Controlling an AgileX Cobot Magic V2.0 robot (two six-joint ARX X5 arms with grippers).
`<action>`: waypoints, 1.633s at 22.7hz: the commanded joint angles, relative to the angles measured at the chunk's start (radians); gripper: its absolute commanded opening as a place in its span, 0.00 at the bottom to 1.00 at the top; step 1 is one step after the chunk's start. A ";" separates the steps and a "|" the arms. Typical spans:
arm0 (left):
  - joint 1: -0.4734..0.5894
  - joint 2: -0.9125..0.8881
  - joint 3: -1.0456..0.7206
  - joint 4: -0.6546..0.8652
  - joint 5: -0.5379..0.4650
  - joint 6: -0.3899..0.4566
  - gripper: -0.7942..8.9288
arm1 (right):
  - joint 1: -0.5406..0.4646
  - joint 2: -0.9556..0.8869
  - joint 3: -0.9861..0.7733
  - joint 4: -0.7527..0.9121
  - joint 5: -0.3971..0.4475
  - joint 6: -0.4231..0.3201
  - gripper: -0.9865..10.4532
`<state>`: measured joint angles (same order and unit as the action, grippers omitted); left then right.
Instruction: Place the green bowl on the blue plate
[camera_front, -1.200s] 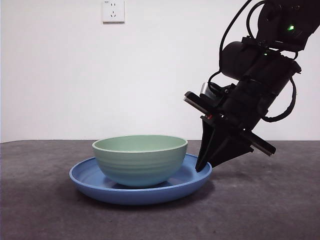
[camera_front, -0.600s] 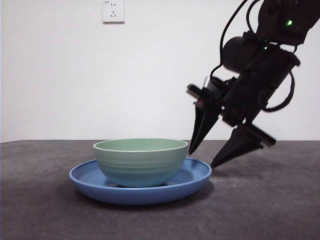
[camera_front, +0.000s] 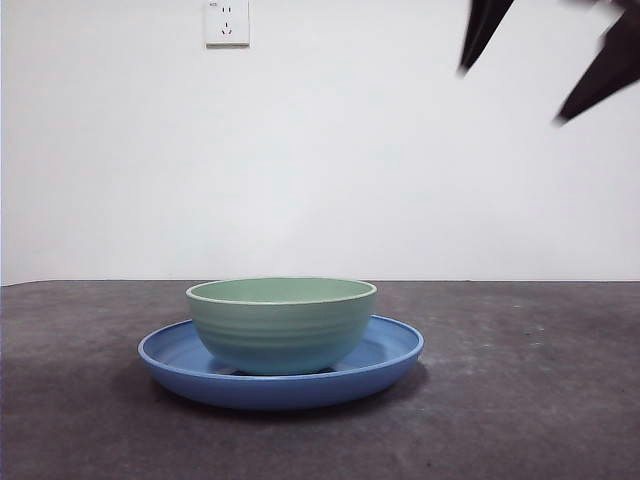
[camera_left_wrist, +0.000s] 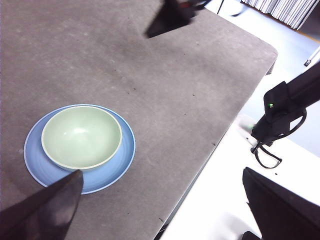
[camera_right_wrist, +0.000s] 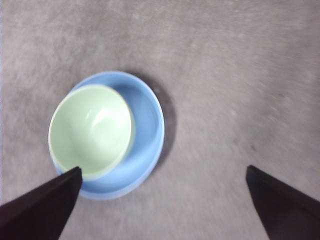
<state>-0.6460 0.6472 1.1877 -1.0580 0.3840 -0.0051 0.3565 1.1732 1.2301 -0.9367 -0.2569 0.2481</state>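
Bowl (camera_front: 281, 322) upright inside plate (camera_front: 392, 352) on tabletop (camera_front: 520, 400). Right claw (camera_front: 540, 50) high above, released, probably clear of both. Left claw (camera_left_wrist: 160, 205) likewise spread, holding nothing.

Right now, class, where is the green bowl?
In the front view, the green bowl sits upright on the blue plate, left of centre on the dark table, below the wall socket.

Green bowl (camera_right_wrist: 91, 131) upright on blue plate (camera_right_wrist: 148, 131) – right claw (camera_right_wrist: 162, 200) spread wide, empty
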 joint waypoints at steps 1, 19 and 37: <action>-0.006 0.005 0.011 0.010 0.003 0.016 0.60 | 0.019 -0.110 0.015 -0.077 0.023 -0.048 0.60; -0.006 0.005 0.011 0.000 0.003 0.016 0.59 | 0.069 -0.627 0.013 -0.370 0.022 -0.158 0.59; -0.006 0.005 0.011 -0.049 0.003 0.015 0.10 | 0.069 -0.627 0.013 -0.361 0.022 -0.156 0.11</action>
<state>-0.6460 0.6472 1.1877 -1.1179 0.3840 0.0021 0.4191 0.5419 1.2297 -1.3083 -0.2348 0.1005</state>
